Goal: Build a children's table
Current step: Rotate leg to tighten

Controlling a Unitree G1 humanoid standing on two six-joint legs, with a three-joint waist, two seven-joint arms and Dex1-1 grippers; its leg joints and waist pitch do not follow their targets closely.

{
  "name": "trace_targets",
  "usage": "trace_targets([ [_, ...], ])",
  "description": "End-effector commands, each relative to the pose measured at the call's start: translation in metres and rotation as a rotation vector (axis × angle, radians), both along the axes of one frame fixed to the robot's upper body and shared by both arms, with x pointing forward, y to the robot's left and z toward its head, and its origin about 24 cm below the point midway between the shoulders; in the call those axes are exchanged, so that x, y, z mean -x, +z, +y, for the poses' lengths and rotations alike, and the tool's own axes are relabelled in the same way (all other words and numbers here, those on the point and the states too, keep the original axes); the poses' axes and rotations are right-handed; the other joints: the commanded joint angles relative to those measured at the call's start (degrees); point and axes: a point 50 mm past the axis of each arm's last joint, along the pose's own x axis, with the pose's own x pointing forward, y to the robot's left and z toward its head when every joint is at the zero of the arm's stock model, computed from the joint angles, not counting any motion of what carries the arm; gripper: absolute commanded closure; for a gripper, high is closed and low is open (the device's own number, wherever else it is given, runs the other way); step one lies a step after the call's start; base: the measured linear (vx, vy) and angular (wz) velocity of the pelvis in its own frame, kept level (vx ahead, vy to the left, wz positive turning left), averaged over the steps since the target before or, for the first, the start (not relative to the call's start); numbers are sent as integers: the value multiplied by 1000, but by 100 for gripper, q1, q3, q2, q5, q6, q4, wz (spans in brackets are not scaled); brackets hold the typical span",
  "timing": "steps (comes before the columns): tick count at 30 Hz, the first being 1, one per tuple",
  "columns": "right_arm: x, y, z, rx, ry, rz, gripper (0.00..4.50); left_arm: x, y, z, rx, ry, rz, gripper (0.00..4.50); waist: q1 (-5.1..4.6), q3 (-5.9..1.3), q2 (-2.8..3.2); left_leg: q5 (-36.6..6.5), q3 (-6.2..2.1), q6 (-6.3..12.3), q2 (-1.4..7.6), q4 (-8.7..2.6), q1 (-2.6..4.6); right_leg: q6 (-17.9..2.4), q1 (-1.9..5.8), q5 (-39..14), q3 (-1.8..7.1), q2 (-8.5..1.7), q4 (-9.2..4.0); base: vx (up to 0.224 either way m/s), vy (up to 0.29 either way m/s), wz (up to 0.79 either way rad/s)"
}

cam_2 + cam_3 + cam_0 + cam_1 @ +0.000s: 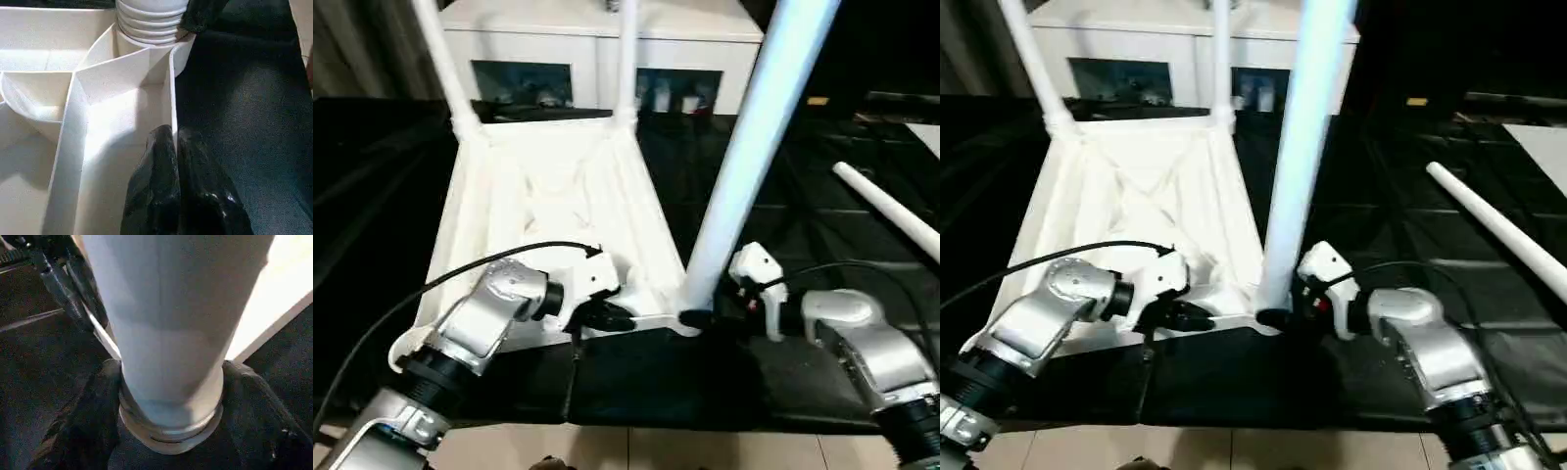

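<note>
The children's table's white tabletop [548,196] lies upside down on the black mat, its ribbed underside facing up. Two legs [440,59] [626,59] stand in the far corner sockets. A third leg [744,147] rises from the near right socket. My right gripper [700,318] holds that leg at its base, with one finger [93,426] on each side of the tube. At the tabletop's near edge my left gripper [617,315] is shut, pinching the thin near wall [171,88] close to that socket. A loose leg [891,211] lies on the mat at the right.
A white cabinet [597,39] with glass panels stands behind the table. The black mat [646,377] ends at a front edge, with pale floor [607,446] below it. A black cable [460,274] arcs over my left forearm.
</note>
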Motion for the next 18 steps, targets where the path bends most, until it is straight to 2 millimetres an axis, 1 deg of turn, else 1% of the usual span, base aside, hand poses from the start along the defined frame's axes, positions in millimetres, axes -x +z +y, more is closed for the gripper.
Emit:
trace_targets([
  [1,-21,-4,-14,16,-298,-26,184,-2,7,-21,67,-15,-18,450,-58,-347,0,-1224,-96,93,186,-442,37,-1257,276,-1407,250,-288,-434,0,0,0],
  [2,-29,-8,-9,-17,-428,-17,185,-11,5,-28,72,76,-39,450,-109,-337,-4,-1418,-105,-22,175,-451,55,-1151,258,-1801,233,-287,-484,0,0,0],
  [3,-31,-8,-7,-21,-457,-15,185,-13,4,-30,72,101,-43,450,-164,-354,-15,-1490,-131,-116,170,-448,65,-1070,273,-1984,226,-299,-495,0,0,0],
  [4,-35,-11,-3,-26,-523,-11,185,-17,3,-35,76,147,-51,450,-172,-359,-9,-1470,-146,-130,171,-455,54,-1033,289,-1997,221,-296,-493,0,0,0],
  [5,-35,-11,-3,-26,-523,-11,185,-17,3,-35,76,147,-51,450,-213,-350,-6,-1488,-141,-122,167,-460,46,-1001,273,-1974,223,-280,-508,0,0,0],
  [6,-39,-13,1,-25,-586,-6,185,-21,2,-41,81,194,-56,450,-223,-363,-9,-1479,-148,-114,170,-457,39,-997,290,-1919,221,-285,-501,0,0,0],
  [7,-39,-13,1,-25,-586,-6,185,-21,2,-41,81,194,-56,450,-260,-369,-8,-1390,-136,-81,167,-452,25,-1024,286,-1713,233,-277,-486,0,0,0],
  [8,-45,-16,10,-10,-692,-7,185,-29,2,-51,90,299,-62,450,-275,-382,-2,-1288,-128,-33,164,-437,18,-1075,291,-1509,235,-273,-465,0,0,0],
  [9,-49,-18,17,2,-760,-6,185,-34,1,-58,93,368,-62,450,-287,-382,4,-1222,-111,-39,145,-420,32,-1125,267,-1468,238,-269,-480,0,0,0],
  [10,-53,-19,26,-1,-819,-7,185,-36,1,-66,87,403,-73,450,-286,-397,-5,-1149,-108,-48,138,-412,41,-1140,276,-1425,239,-271,-476,0,0,0],
  [11,-53,-19,28,-1,-834,-7,185,-37,1,-68,85,412,-76,450,-291,-402,-6,-1067,-109,-38,139,-413,40,-1168,269,-1320,237,-265,-472,0,0,0],
  [12,-56,-20,44,10,-844,-17,185,-38,1,-77,91,438,-89,450,-266,-410,15,-983,-122,-5,136,-413,16,-1155,308,-1189,227,-271,-450,0,0,0],
  [13,-56,-20,45,11,-845,-18,185,-38,1,-78,91,440,-90,450,-283,-411,16,-975,-114,10,141,-412,11,-1173,293,-1109,229,-263,-441,0,0,0],
  [14,-58,-19,65,-32,-808,-9,185,-39,2,-85,89,445,-118,450,-285,-414,-9,-1022,-106,45,147,-409,20,-1185,284,-1036,227,-260,-448,0,0,0],
  [15,-58,-19,65,-32,-808,-9,185,-39,2,-85,89,445,-118,450,-296,-422,-11,-981,-114,59,141,-409,7,-1200,308,-979,226,-267,-428,0,0,0],
  [16,-59,-14,82,-68,-738,-39,150,-39,4,-88,96,442,-134,450,-277,-420,-13,-954,-105,116,139,-408,16,-1192,312,-895,224,-256,-430,0,0,0],
  [17,-58,-9,90,-93,-680,-64,129,-40,6,-88,105,437,-154,450,-279,-412,-30,-949,-99,177,138,-405,5,-1206,314,-863,225,-262,-435,0,0,0],
  [18,-58,-4,91,-118,-645,-86,115,-40,7,-85,110,429,-164,450,-270,-413,-47,-932,-97,237,138,-404,-3,-1200,326,-856,227,-266,-436,0,0,0],
])
